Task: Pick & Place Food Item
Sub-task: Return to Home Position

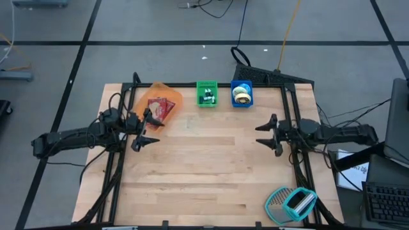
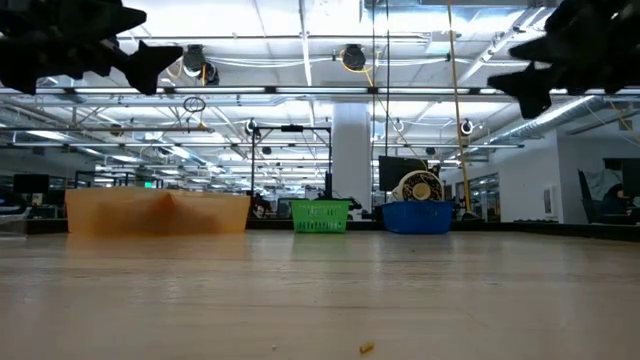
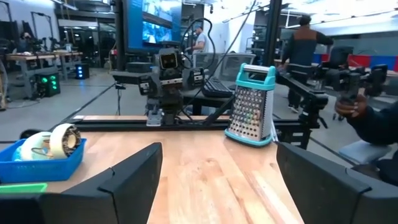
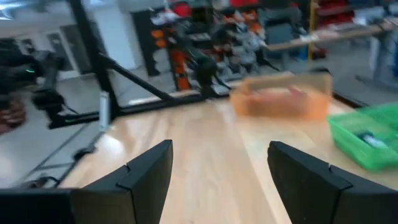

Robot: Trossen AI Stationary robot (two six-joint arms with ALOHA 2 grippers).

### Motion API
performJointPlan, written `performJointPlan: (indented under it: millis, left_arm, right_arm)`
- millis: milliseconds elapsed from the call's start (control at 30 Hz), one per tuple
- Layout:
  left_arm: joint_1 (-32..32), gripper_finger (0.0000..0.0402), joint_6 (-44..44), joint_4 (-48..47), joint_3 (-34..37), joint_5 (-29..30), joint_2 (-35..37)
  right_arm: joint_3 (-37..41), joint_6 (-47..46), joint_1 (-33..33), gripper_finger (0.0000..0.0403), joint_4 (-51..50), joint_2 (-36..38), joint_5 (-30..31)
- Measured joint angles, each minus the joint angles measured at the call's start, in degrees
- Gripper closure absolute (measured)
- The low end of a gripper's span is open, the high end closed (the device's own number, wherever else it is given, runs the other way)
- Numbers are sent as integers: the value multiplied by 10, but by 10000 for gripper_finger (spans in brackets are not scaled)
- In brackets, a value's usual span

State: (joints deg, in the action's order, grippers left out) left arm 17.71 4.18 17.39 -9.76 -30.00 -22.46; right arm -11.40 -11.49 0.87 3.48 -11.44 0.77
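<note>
Your step now is the retreat home: judge it best to draw each arm back level from the worktop [image 1: 204, 169], clear of the bins along the far edge, and keep the right arm away from the grater [image 1: 291, 203] at the near corner. Both hands hang above the wood, the left hand [image 1: 153, 132] just beside the orange bin [image 1: 176, 97], the right hand [image 1: 259, 134] near the opposite rail; each is spread wide, released, touching nothing. Red bags [image 1: 160, 108] lie in the orange bin; a pale ring [image 1: 241, 94] sits in the blue bin [image 1: 241, 105].
</note>
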Motion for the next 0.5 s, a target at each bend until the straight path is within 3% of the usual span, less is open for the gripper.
performJointPlan:
  millis: [133,233,367,500]
  left_arm:
    - [-12,76,-15,0,0,3,0]
    - [-24,79,-21,0,0,39,0]
    - [-56,86,-13,29,15,104,-4]
    - [-99,91,-13,110,64,124,-9]
  right_arm:
    - [0,27,71,149,41,0,10]
    - [0,51,115,149,59,0,12]
    - [-1,61,166,149,39,0,74]
    - [-1,69,210,149,36,0,115]
